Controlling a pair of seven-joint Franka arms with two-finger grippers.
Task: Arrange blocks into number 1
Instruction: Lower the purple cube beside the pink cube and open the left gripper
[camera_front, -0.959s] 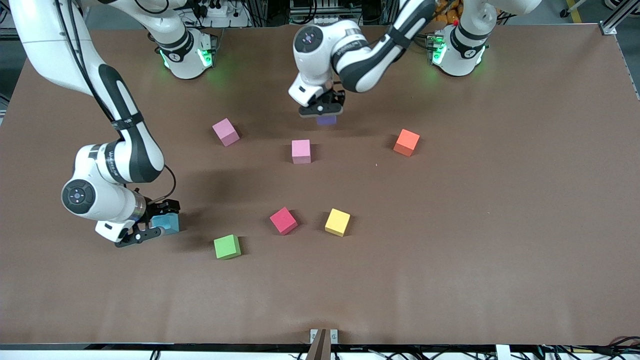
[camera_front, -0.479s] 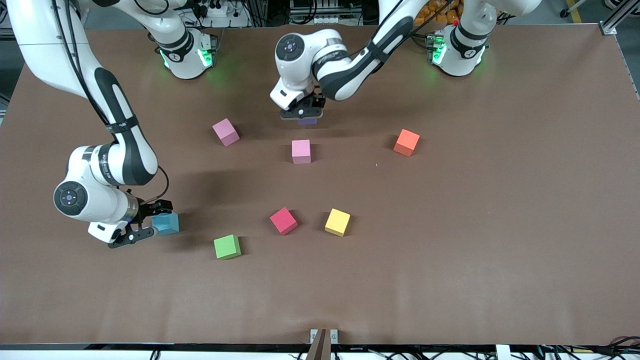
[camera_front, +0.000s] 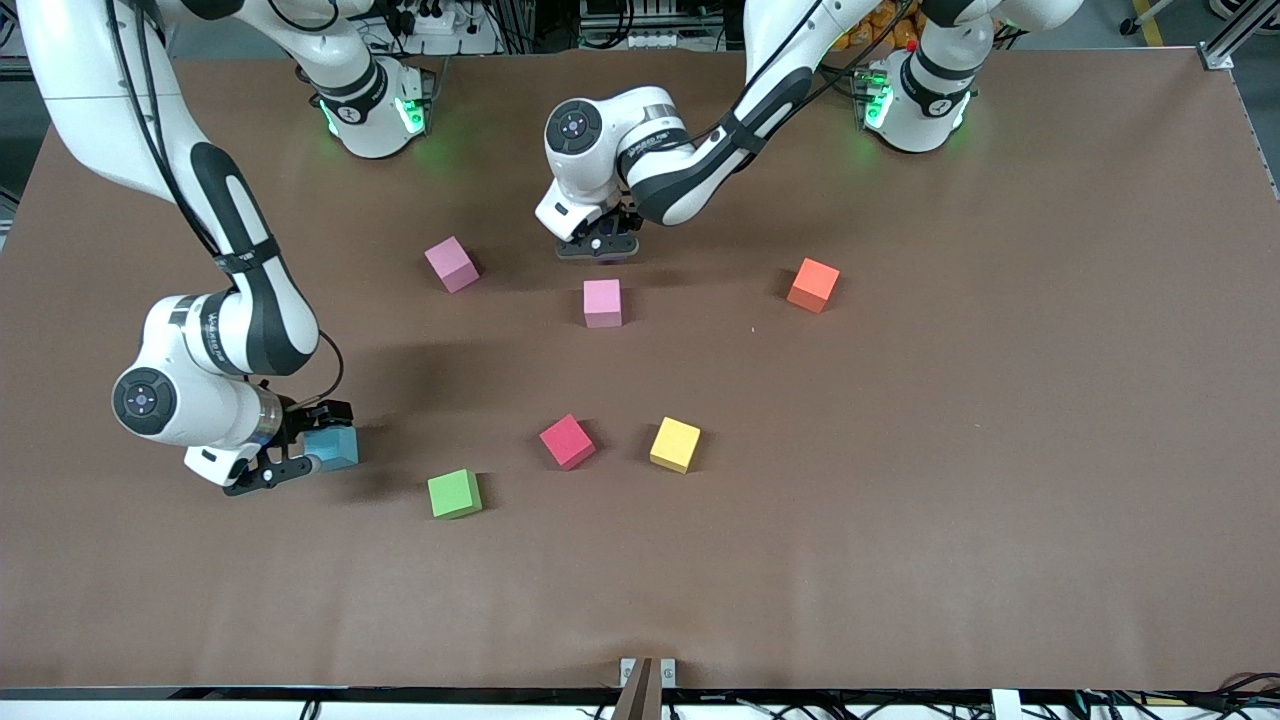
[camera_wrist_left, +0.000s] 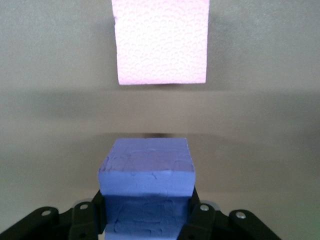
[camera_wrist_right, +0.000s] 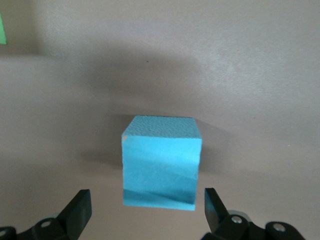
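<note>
My left gripper (camera_front: 598, 245) is shut on the purple block (camera_wrist_left: 146, 172), low over the table just farther from the front camera than a pink block (camera_front: 603, 302) (camera_wrist_left: 160, 42). From the front the gripper hides the purple block. My right gripper (camera_front: 285, 460) (camera_wrist_right: 147, 200) stands open at the light blue block (camera_front: 335, 447) (camera_wrist_right: 161, 162). That block rests on the table with its near end between the fingertips (camera_wrist_right: 80, 207), apart from both. A second pink block (camera_front: 451, 264), orange (camera_front: 813, 285), red (camera_front: 567, 441), yellow (camera_front: 675, 444) and green (camera_front: 455, 493) blocks lie loose.
The brown table (camera_front: 950, 450) carries only the blocks. Both arm bases (camera_front: 915, 95) stand along its edge farthest from the front camera. A sliver of the green block (camera_wrist_right: 1, 27) shows at the edge of the right wrist view.
My left gripper has carried the purple block toward the right arm's end and down, close to the pink block. The right gripper shifted slightly at the light blue block, which stayed put.
</note>
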